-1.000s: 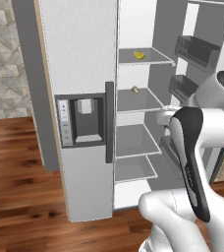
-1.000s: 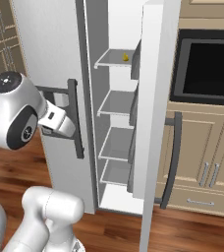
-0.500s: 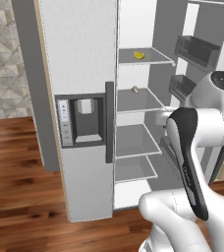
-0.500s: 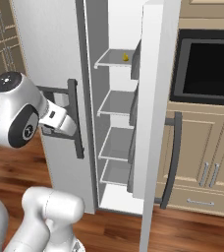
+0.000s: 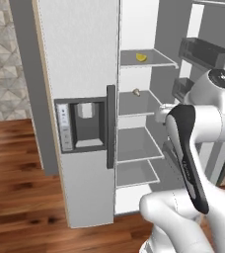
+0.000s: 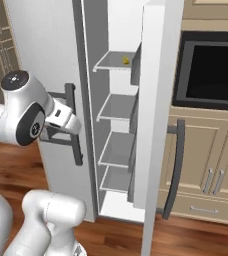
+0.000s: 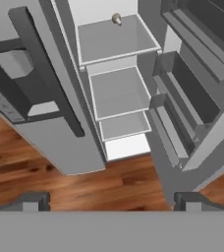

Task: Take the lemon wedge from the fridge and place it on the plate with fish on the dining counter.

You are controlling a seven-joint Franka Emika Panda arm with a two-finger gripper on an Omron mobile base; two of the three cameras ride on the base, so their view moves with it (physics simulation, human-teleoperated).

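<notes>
The lemon wedge [image 5: 141, 57] [image 6: 127, 60] lies on the top shelf of the fridge [image 5: 80, 59], whose right door stands open and whose left door with the dispenser is shut. A beige-brown lump [image 5: 136, 91] [image 7: 116, 18] sits one shelf lower. My gripper [image 7: 111, 202] is open and empty, held out in front of the shelves at about middle height and looking down into the compartment. The hand [image 6: 63, 119] hovers to the right of the shut door's handle [image 6: 76, 125]. The plate with fish and the dining counter are out of view.
The open fridge door [image 6: 156, 125] carries dark bins [image 5: 203, 49] [image 7: 192, 93] on its inner side, close to my arm's right. A black oven panel [image 6: 211, 70] and beige cabinets [image 6: 206, 170] stand beyond it. Wooden floor [image 5: 20, 173] spreads to the left.
The arm has crept slightly up and toward the fridge opening. The gripper stays open and holds nothing; the lemon wedge has not moved.
</notes>
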